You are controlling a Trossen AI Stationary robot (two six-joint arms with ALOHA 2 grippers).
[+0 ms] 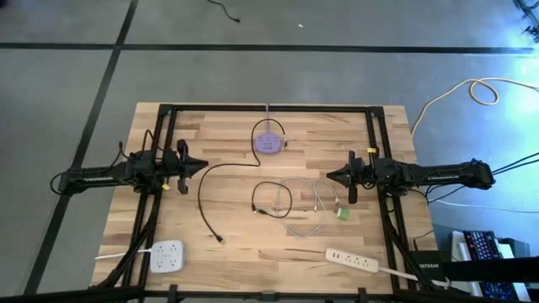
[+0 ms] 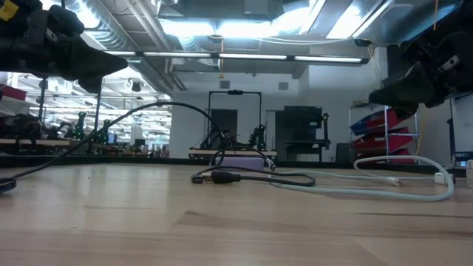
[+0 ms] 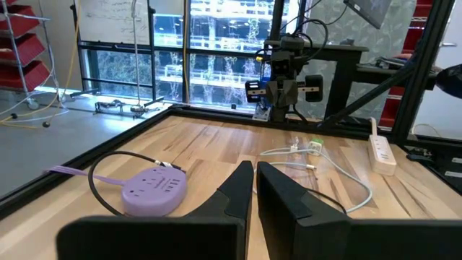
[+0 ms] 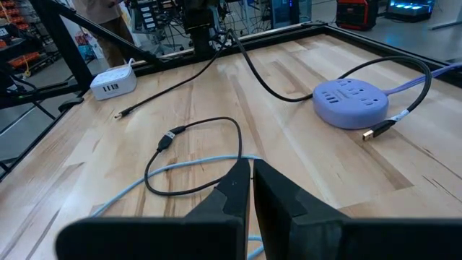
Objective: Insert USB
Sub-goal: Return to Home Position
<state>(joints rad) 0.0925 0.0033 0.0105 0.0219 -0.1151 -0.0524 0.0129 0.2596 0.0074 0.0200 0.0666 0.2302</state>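
both arms sit out at the sides: left gripper (image 1: pixel 203 164) and right gripper (image 1: pixel 329 177) hang above the table (image 1: pixel 236 118), well apart, each with fingers pinched together on nothing. three outlet extensions hug the edges: purple outlet extension (image 1: pixel 268 141) by the far edge, white square outlet (image 1: pixel 167 255) near the front-left corner, white strip (image 1: pixel 352 260) along the front right. the middle's cluttered: two black usb cables, the long black cable (image 1: pixel 200 198) with its plug (image 4: pixel 375 133) lying loose just beside the purple outlet extension and a looped black cable (image 4: pixel 167 137), plus one pale cable (image 2: pixel 355 191) and one green adapter (image 1: pixel 343 214).
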